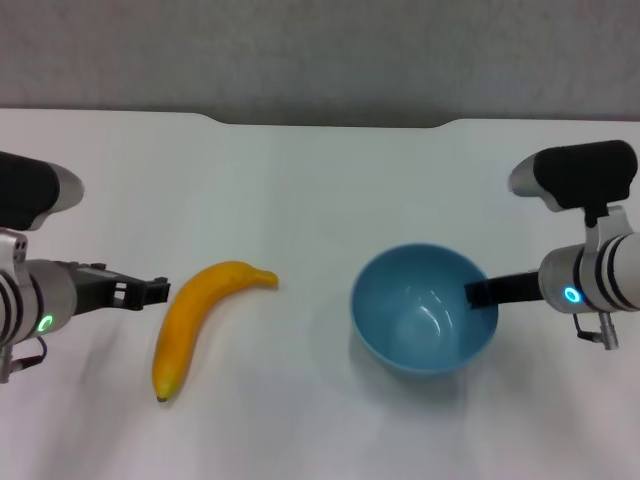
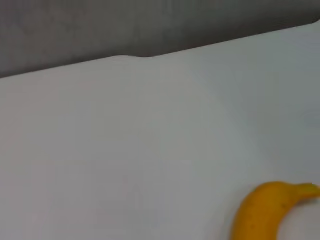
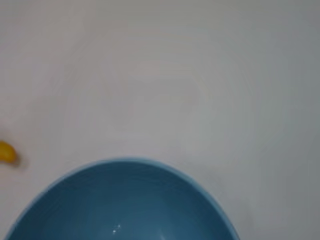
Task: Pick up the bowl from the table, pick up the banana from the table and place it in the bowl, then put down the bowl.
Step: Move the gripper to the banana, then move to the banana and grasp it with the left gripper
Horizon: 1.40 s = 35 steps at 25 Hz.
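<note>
White table (image 1: 300,180) fills the scene, its far edge notched in the middle, and both arms are in low at either side. The bowl (image 1: 425,310), light blue and upright, sits right at the right gripper (image 1: 480,293), whose dark fingers reach over the near rim on its own side; whether they are actually clamped on that rim, I cannot tell. The right wrist view has the bowl's rim close under the camera and bare table past it. Over to the banana (image 1: 195,320), lying flat on the table just beyond the left gripper (image 1: 155,291), fingertips a hair short of its curved flank, holding nothing, their gap not readable.
</note>
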{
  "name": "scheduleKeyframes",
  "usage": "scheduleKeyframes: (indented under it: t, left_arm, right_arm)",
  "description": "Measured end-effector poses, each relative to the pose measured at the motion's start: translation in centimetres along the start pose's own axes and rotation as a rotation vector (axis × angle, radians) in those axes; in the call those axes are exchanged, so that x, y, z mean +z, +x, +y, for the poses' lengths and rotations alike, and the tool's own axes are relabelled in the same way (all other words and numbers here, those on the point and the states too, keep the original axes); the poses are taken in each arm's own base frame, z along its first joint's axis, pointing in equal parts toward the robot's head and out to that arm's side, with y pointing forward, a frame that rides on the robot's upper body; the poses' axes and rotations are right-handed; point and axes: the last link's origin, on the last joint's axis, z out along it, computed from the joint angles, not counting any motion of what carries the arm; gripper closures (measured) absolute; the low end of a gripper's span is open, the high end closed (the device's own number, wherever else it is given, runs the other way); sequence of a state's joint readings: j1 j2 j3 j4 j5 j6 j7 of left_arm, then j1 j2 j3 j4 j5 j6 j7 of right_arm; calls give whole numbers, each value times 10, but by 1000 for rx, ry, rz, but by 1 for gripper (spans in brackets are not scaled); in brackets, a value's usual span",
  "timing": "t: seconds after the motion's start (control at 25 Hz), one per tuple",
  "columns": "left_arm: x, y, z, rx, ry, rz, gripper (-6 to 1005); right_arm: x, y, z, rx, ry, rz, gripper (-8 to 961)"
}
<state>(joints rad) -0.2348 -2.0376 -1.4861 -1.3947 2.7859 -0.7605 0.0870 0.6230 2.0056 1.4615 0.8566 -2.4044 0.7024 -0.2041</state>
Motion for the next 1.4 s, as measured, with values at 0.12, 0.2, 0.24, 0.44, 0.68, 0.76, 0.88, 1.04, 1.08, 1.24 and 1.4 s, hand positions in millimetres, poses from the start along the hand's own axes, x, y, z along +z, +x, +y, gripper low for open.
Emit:
scheduleKeyframes:
  t: [0.12,0.2,0.24,0.44,0.68,0.76,0.88,1.04,1.08,1.24,1.4]
  left_arm:
    - [0,0,7,10,-20,0,152]
    - [2,0,15,28,-38,-1,152]
    - [2,-1,19,34,-46,0,152]
    - [9,-6,33,48,-81,8,151]
    - [20,-13,35,40,-87,-1,149]
    - [23,-14,35,29,-89,12,146]
    - [26,-15,33,11,-85,25,142]
    - [35,-18,32,-3,-78,5,140]
    - [38,-19,32,-5,-75,3,131]
    - [41,-20,30,-16,-69,16,114]
    - [43,-23,30,-26,-66,17,115]
  right_arm:
    - [-5,-3,1,2,-6,-29,906]
    - [-9,-5,0,4,-6,-50,912]
    - [-10,-6,0,3,-5,-61,914]
    - [-15,-12,2,-8,-9,-92,918]
    - [-21,-14,4,-14,-15,-118,913]
    - [-23,-14,4,-22,-17,-128,912]
    - [-24,-15,6,-27,-20,-135,909]
    - [-25,-14,6,-29,-21,-139,906]
    - [-26,-14,6,-32,-22,-143,905]
    - [-29,-15,8,-41,-26,-157,902]
    - [-30,-16,9,-43,-29,-160,899]
